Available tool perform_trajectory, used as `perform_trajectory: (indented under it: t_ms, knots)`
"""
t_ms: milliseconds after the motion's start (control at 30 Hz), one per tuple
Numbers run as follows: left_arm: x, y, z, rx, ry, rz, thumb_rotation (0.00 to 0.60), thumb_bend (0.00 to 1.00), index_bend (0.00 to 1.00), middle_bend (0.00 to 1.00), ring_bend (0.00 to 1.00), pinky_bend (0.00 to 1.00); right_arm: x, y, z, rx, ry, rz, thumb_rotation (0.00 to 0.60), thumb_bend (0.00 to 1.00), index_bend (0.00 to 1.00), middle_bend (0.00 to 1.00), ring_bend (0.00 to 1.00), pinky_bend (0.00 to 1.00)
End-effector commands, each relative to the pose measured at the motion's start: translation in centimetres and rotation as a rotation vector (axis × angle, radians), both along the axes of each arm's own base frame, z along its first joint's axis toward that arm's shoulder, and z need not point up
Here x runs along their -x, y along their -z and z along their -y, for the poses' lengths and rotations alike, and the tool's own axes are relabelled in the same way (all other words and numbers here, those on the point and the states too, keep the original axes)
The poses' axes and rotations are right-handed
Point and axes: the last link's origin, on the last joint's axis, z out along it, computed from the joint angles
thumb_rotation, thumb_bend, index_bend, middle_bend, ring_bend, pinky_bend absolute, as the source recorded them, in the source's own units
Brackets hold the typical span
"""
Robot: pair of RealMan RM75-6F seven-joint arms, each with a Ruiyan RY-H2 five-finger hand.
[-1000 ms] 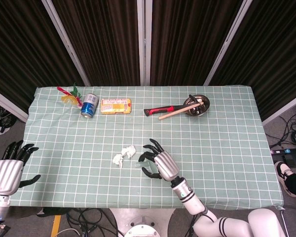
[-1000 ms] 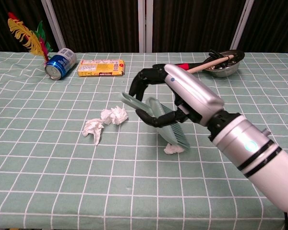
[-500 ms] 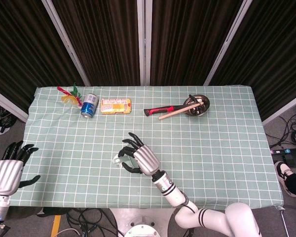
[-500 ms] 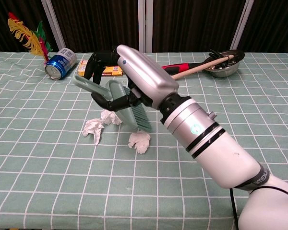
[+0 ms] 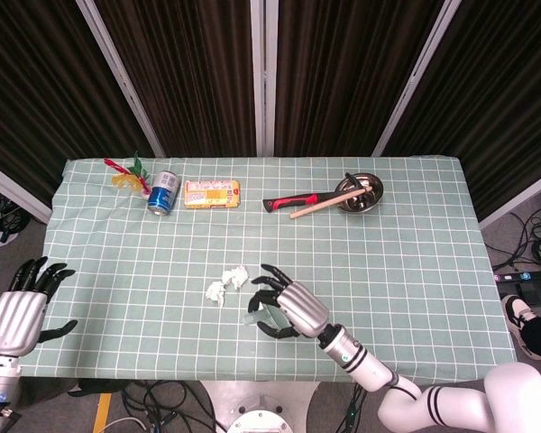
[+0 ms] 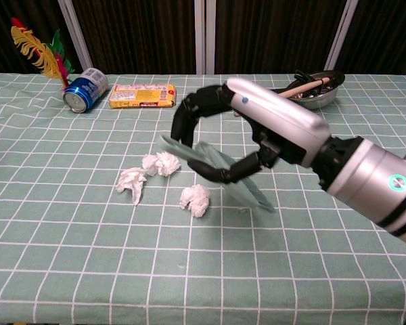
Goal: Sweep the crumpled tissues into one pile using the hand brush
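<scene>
A: Where's the brush rel. to the tissues rn?

B: Right robot hand (image 6: 240,139) has fingers curled round the hand brush (image 6: 220,172), gripping it. Brush is up off the table (image 6: 68,257), tilted, long axis running from its handle end nearest the tissues down to the bristle end farthest from them. Blurry in chest view, so exact bristle angle — can't tell.

A: And the stray tissue?

B: Lone tissue (image 6: 195,200) sits on the table just beside the brush, on the side toward the other two. Not touching the brush as far as I can see. The pair of tissues (image 6: 143,172) lies near, further out on that same side; the two lumps sit close, near touching.

A: So sweep direction?

B: My read: bristles need to land on the lone tissue's far side from the pair, then push toward the pair. Brush is already on the correct side.

A: Left robot hand?

B: Left robot hand (image 5: 18,311) is off the table edge, well apart from the pair, fingers spread, holding nothing. Right is far nearer, so it's the right's job.
</scene>
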Motion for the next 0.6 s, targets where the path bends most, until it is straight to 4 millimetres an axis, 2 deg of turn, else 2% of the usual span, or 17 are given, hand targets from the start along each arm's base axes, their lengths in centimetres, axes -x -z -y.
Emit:
perform_trajectory:
  t_ms: [33,200,333,600]
  knots:
    - [-0.1,0.0,0.0,-0.002,-0.002,0.0,0.6,0.0,0.21,0.16,0.05,0.07,1.2,0.1,-2.1,-0.115,-0.003,-0.02,0.6,0.71,0.58,0.58,0.19,0.0]
    - [-0.2,0.0,0.0,0.002,-0.002,-0.002,0.6,0.0,0.21,0.16,0.05,0.07,1.3,0.3,-2.9,-0.161,-0.02,-0.015,0.6,0.71,0.58,0.58,0.19,0.0]
    - [-0.2,0.0,0.0,0.0,-0.002,-0.003,0.6,0.0,0.21,0.16,0.05,0.07,0.9,1.2,-2.3,-0.158,-0.025,-0.023,0.6,0.71,0.58,0.58,0.19,0.0]
    - [-0.2,-0.2,0.2,-0.001,-0.012,-0.008,0.6,0.0,0.21,0.16,0.05,0.07,-2.0,4.0,-0.2,-0.154,-0.036,-0.006,0.6,0.71,0.58,0.58,0.19,0.0]
